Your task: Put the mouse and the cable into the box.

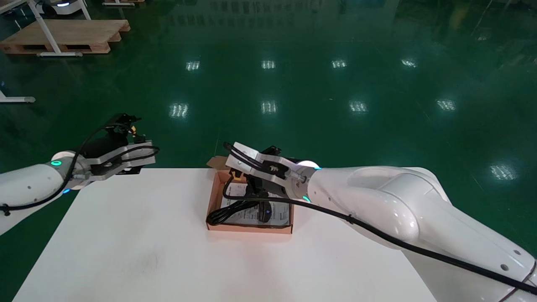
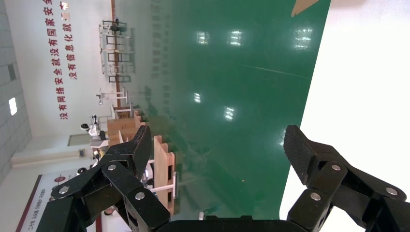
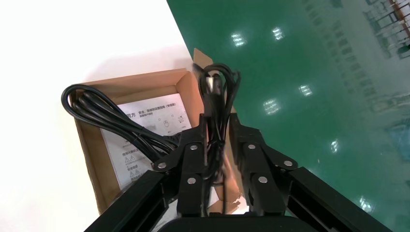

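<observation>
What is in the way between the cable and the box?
Nothing visible. The right gripper pinches the cable right above the open box. Part of the cable already lies inside, with one loop poking over the wall. The left gripper waits open near the table's far left corner.

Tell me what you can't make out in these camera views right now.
Mouse: head view, only a dark patch inside the box; the right tool and the cable it grips cover the rest.
Cable's plug end: right wrist view, blurred.
Leaflet print: right wrist view, too small to read.
Box: left wrist view, cut off by the edge; the left tool hangs open by the table corner.
</observation>
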Controlling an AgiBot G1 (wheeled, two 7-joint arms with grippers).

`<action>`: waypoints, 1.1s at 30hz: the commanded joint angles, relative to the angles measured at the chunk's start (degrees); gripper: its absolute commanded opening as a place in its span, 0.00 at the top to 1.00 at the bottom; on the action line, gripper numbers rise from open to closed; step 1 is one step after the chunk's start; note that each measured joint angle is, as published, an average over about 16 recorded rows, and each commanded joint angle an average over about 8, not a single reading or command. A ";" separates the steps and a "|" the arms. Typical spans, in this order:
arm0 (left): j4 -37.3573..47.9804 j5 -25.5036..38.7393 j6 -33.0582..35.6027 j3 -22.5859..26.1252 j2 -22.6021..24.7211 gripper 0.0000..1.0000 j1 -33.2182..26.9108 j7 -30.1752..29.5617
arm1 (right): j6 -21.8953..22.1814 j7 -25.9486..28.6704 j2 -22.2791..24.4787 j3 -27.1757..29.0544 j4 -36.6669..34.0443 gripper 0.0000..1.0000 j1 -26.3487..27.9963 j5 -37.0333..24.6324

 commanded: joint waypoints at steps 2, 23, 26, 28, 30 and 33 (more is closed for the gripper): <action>0.03 -0.13 0.01 0.00 0.00 0.00 0.01 0.10 | -0.09 -0.13 0.01 0.25 0.04 0.00 0.03 0.22; -2.65 -6.57 6.64 -3.53 -1.76 0.00 2.22 -1.31 | -4.31 -3.46 3.77 4.03 1.40 0.00 -2.27 8.51; -4.13 -9.80 10.10 -5.38 -2.71 0.00 3.39 -2.17 | -6.62 -5.18 5.89 5.86 2.10 0.00 -3.61 12.92; -5.11 -11.93 12.39 -6.60 -3.34 0.00 4.16 -2.74 | -8.14 -6.31 7.30 7.07 2.56 0.00 -4.49 15.84; -6.11 -14.11 14.74 -7.85 -3.99 0.00 4.95 -3.33 | -9.70 -7.48 8.73 8.31 3.04 0.00 -5.39 18.82; -7.59 -17.35 18.21 -9.70 -4.94 0.00 6.12 -4.19 | -12.01 -9.19 10.85 10.14 3.74 0.00 -6.72 23.24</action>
